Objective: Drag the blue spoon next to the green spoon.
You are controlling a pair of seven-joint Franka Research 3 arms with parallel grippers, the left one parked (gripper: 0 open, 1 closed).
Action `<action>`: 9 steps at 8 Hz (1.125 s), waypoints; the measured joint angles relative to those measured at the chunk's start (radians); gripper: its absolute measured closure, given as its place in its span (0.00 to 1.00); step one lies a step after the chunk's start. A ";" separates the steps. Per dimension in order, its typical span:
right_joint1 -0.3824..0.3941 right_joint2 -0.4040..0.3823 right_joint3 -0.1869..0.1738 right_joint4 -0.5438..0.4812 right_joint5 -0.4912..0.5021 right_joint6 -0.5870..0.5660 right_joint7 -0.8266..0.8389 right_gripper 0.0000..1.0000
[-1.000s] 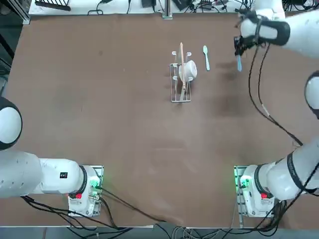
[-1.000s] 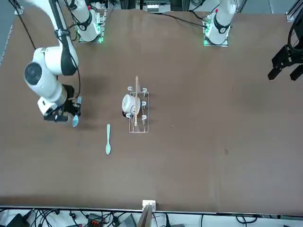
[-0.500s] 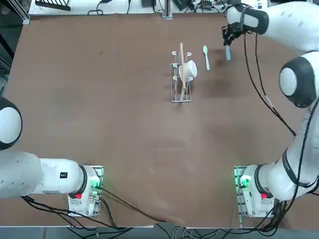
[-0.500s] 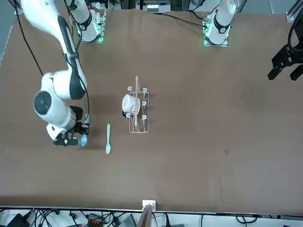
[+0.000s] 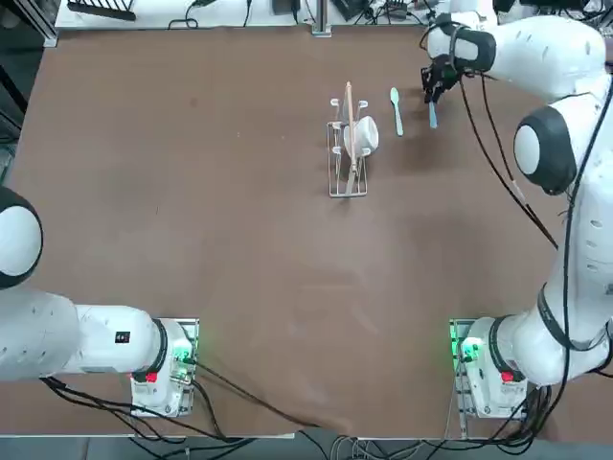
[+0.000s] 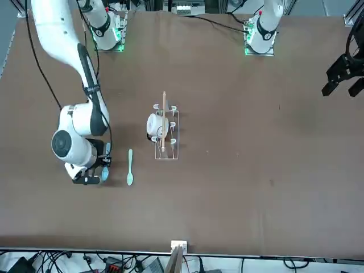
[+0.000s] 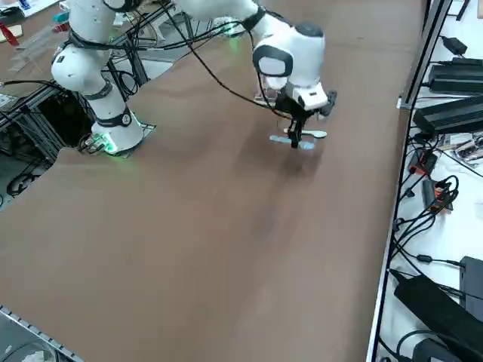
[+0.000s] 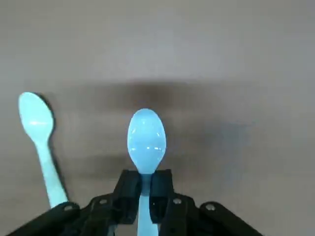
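Holds the blue spoon (image 8: pixel 146 141) in the right tool (image 8: pixel 145 191), with both black fingers pressed on the thin handle, just behind the bowl. Shows in this spoon a light-blue colour, quite soft, and a smooth surface like plastic, with small white shine spots on the bowl. Has a bowl of oval form, rounded at the end and becoming narrow where starts the straight handle. Points with the bowl away from the robot's bases, and with the handle back toward them. Hangs above the table (image 5: pixel 239 240), near the green spoon (image 8: pixel 37 120), on its right side from the robot, with a gap between and without touching. Is more blue than this other one, which lies flat on the brown surface, pale mint in colour, similar in form and pointing almost the same way. Stands farther to the robot's left, beyond the green spoon, a wire rack (image 5: pixel 348 195), with a white cup (image 5: pixel 365 137) on its side nearer to the spoons
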 joint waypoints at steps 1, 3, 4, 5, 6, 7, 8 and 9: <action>0.001 0.019 0.000 0.002 0.010 0.019 0.000 0.85; 0.001 0.050 0.000 0.004 0.012 0.075 0.000 0.85; 0.001 0.061 0.000 0.012 0.012 0.087 -0.006 0.85; 0.001 0.068 0.000 0.023 0.012 0.091 -0.016 0.85; 0.001 0.070 0.000 0.034 0.012 0.091 -0.024 0.85; 0.001 0.072 0.000 0.042 0.012 0.091 -0.030 0.83; 0.001 0.076 0.000 0.044 0.012 0.091 -0.032 0.82; 0.002 0.082 0.000 0.046 0.012 0.091 -0.033 0.73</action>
